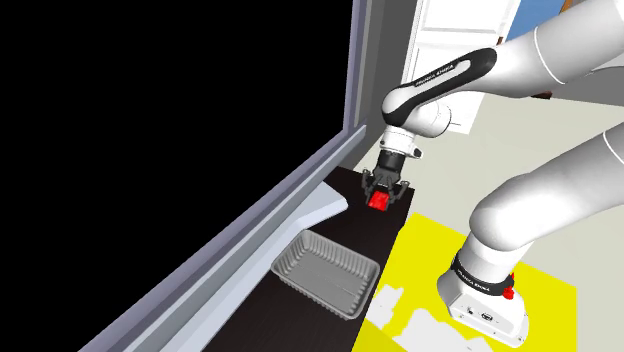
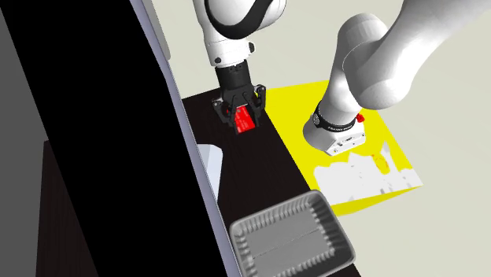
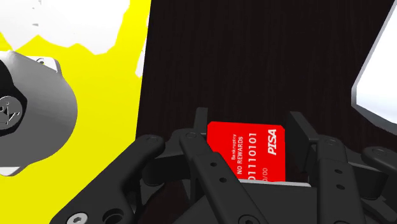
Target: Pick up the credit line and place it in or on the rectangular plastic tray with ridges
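Tray (image 1: 325, 270): grey, ridged, empty, at the near end of the dark table (image 1: 345, 228) in the shoulder view.
Card (image 3: 251, 149): red, over the table's far end, between the fingers (whether it has cleared the tabletop cannot be told).
Gripper (image 3: 249, 124): jaws drawn in onto the card's two long edges, clasping it, with its long axis running back toward the palm.
Coming move: the tray lies well apart from the jaws, toward the shoulder view's near left along the table.

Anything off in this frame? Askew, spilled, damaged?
Nothing stands out. The red card is clasped between the fingers of the hand over the dark table. The ridged grey tray rests flat and intact further along it.
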`<act>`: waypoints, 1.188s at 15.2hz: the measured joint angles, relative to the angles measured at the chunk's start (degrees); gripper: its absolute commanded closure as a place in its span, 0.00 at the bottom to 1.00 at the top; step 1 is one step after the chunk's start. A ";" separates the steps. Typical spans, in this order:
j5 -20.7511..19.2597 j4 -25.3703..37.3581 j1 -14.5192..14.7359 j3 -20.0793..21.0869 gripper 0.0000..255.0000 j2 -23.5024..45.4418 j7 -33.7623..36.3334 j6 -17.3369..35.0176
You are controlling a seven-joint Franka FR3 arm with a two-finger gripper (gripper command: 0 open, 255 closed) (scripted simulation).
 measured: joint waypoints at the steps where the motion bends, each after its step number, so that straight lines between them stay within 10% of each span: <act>1: -0.38 0.28 -0.17 -0.04 1.00 -0.93 0.57 -1.08; 18: -3.31 8.06 -1.08 -0.51 1.00 -8.45 7.72 -14.80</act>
